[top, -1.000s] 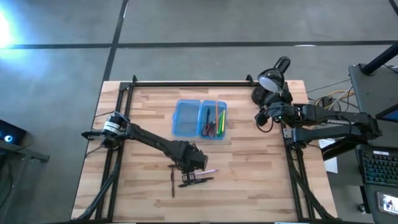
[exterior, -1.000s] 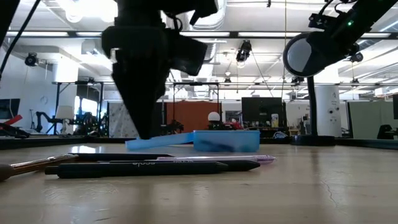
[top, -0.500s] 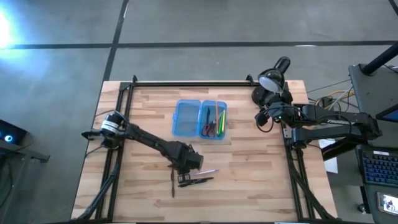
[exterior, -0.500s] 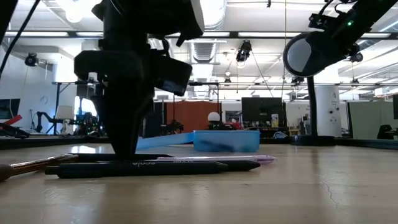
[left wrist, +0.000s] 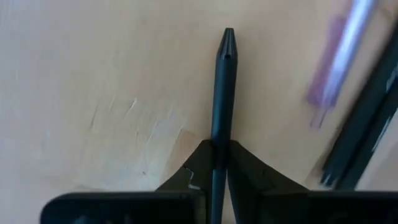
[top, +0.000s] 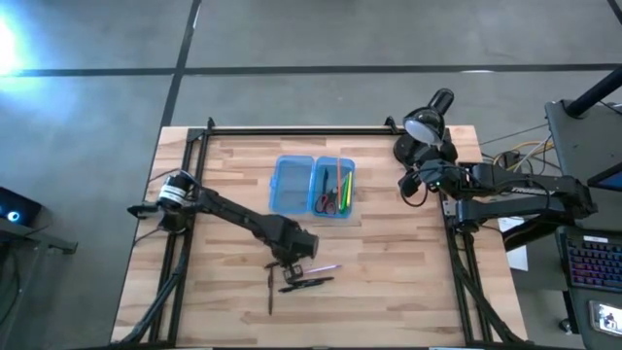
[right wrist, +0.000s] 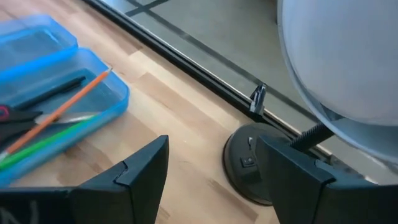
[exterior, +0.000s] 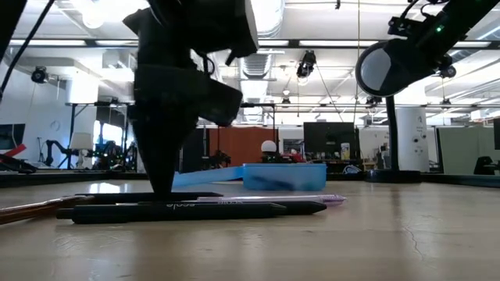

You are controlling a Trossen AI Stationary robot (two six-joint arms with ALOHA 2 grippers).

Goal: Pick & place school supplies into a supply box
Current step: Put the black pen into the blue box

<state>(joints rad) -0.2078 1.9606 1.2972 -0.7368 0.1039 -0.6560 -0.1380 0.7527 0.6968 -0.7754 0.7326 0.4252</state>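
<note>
Left gripper (exterior: 166, 183) down on black pens (exterior: 187, 209), blue supply box (exterior: 281, 176) behind

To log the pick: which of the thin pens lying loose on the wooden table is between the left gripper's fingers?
The plain black pen, clamped in the left gripper; the pink-and-clear pen lies free beside it.

Bright ceiling lights (exterior: 109, 9) flare white in the low view, leaving the left arm (exterior: 183, 86) a black silhouette. Floor glare (top: 8, 44) washes the high view's corner. The pink pen (left wrist: 339, 59) is blurred.

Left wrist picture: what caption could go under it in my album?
The left gripper pinches a black pen lying on the wooden table, with a pink pen nearby.
</note>
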